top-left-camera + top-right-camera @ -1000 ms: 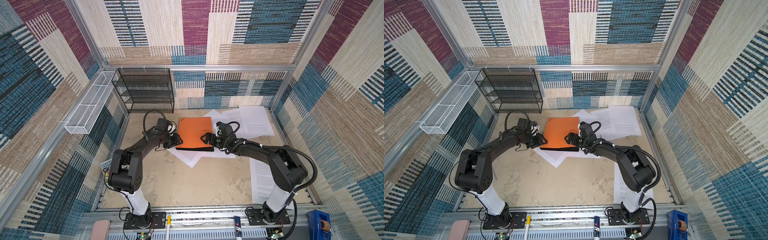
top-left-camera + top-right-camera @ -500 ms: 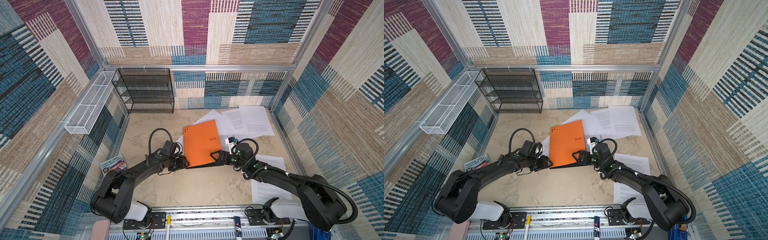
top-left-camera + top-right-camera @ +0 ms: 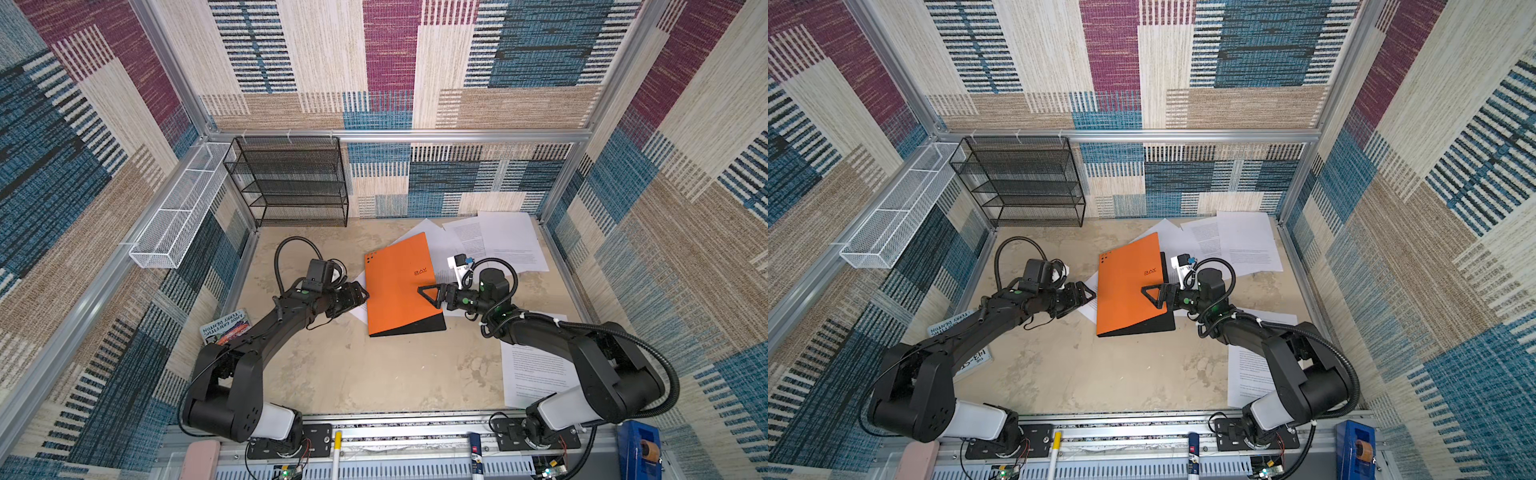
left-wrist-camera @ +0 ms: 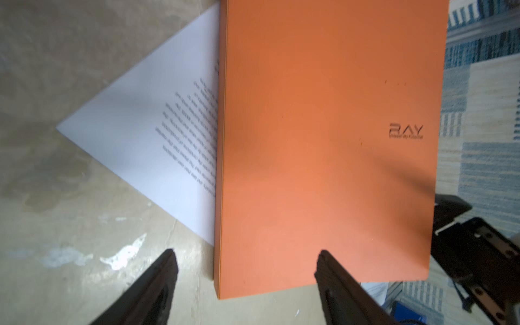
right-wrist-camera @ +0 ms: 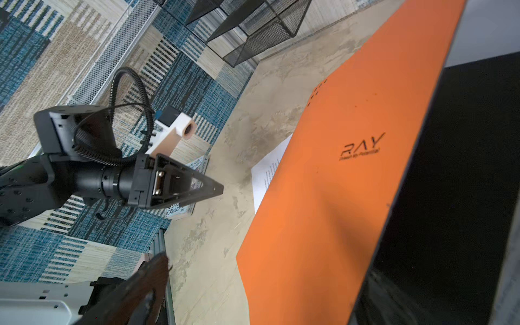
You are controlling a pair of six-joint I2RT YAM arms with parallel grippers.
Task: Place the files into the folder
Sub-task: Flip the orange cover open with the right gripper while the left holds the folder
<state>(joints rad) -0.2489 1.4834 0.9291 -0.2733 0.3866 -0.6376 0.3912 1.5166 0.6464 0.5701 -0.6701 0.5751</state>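
Note:
The orange folder [image 3: 397, 286] [image 3: 1127, 291] lies mid-table on top of white printed files. Its cover is tilted up along the right edge, so the black inside [image 3: 419, 326] shows. My right gripper [image 3: 431, 293] [image 3: 1152, 296] is open at that raised edge, one of its fingers [image 5: 152, 273] over the cover's outer face. My left gripper [image 4: 244, 264] [image 3: 362, 296] is open by the spine, with nothing between its jaws. A sheet [image 4: 140, 132] pokes out from under the spine. More files lie at the back right [image 3: 507, 237] and the front right [image 3: 536, 374].
A colourful paperback book [image 3: 226, 328] lies at the left under my left arm. A black wire rack [image 3: 291, 183] stands at the back left, and a white wire basket [image 3: 178, 208] hangs on the left wall. A blue box [image 3: 636, 449] sits at the front right.
The folder has come nearer from the back of the table and turned. It lay flat before; its cover is now raised on the right. My left gripper's jaws have widened.

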